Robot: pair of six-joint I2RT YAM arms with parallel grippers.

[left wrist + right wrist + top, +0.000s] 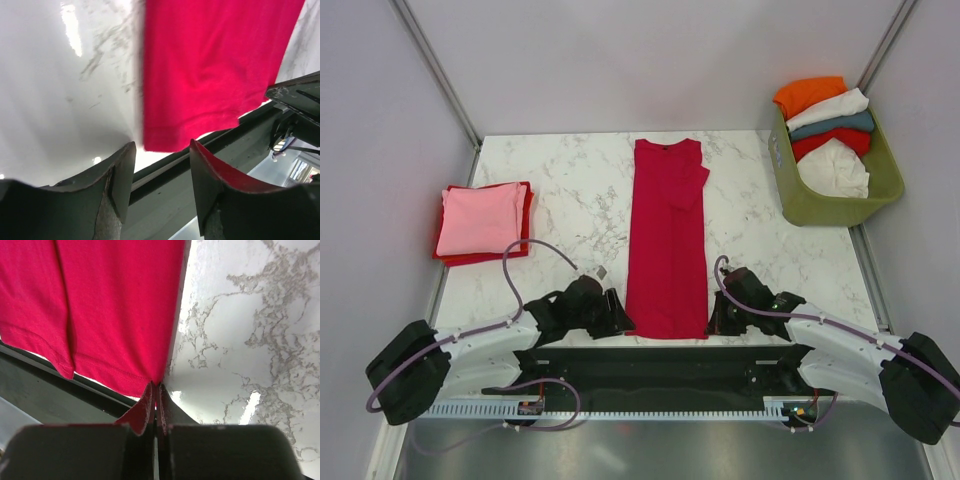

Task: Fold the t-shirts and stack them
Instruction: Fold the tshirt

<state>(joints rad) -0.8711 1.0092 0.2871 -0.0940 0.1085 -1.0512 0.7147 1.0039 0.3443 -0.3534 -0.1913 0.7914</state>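
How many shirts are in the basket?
5 show in the basket, back to front: orange, white, teal, red, second white. Others may lie hidden beneath.

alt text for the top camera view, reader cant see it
A crimson shirt, folded into a long strip, lies on the marble table, the left pincer and right pincer at its near corners. A pink shirt sits folded on a red shirt at left; a green basket of shirts stands far right.
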